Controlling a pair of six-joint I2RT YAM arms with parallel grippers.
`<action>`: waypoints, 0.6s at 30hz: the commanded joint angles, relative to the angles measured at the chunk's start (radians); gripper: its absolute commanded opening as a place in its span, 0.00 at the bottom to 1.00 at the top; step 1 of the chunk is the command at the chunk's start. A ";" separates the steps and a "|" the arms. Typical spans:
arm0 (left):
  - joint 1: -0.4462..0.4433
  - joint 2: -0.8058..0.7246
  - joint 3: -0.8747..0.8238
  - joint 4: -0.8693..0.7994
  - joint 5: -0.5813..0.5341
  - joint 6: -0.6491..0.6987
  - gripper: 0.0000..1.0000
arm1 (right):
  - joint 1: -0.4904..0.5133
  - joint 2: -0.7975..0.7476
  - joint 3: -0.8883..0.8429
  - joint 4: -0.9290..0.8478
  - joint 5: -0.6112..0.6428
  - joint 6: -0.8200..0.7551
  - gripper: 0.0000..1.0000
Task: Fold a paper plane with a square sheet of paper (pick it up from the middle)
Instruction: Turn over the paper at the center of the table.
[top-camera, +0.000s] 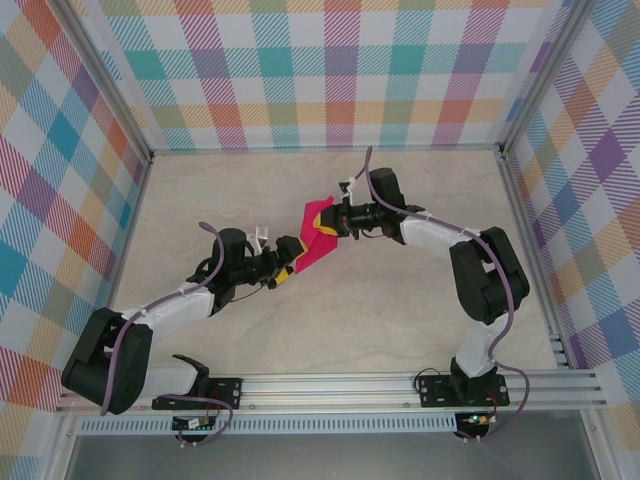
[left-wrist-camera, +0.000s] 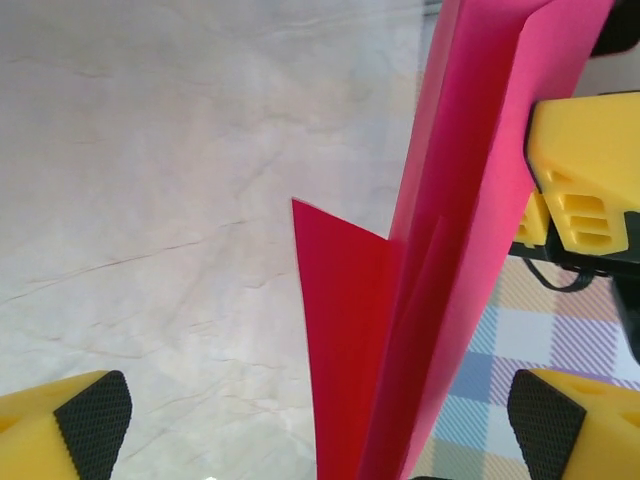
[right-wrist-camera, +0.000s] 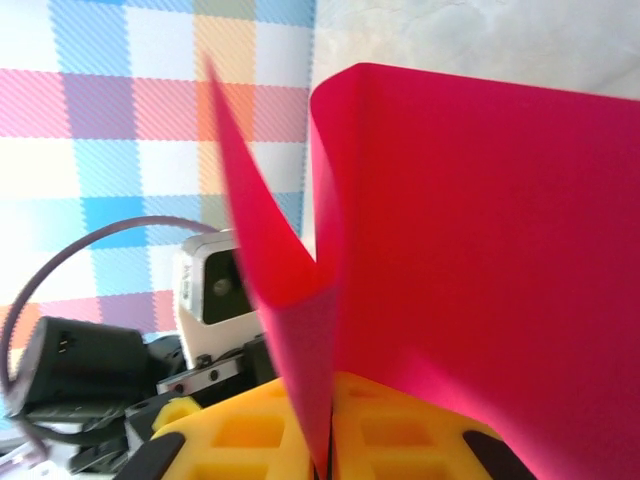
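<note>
Square sheet of paper (top-camera: 318, 238), part-folded & clamped in right pincer (right-wrist-camera: 325, 445), sits inside spread-apart left pincer (left-wrist-camera: 320, 425); prob. creases crooked or tears if left shuts off-line.

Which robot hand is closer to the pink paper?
The right. The right gripper is pinched shut on the pink paper; the left gripper stands open around its lower end, not clamping it.

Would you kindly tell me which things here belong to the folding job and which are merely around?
Job: paper, pinched in the right hand; open left hand around it.
Just there: table, plaid walls, metal rail.
</note>
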 joint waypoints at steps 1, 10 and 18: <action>0.011 0.000 0.015 0.152 0.064 -0.056 0.94 | 0.007 -0.023 0.025 0.044 -0.112 0.051 0.12; 0.011 0.008 0.023 0.274 0.050 -0.096 0.64 | 0.007 -0.016 0.016 0.049 -0.172 0.069 0.13; 0.011 0.017 0.023 0.274 0.029 -0.101 0.40 | 0.007 -0.005 0.021 0.004 -0.185 0.037 0.13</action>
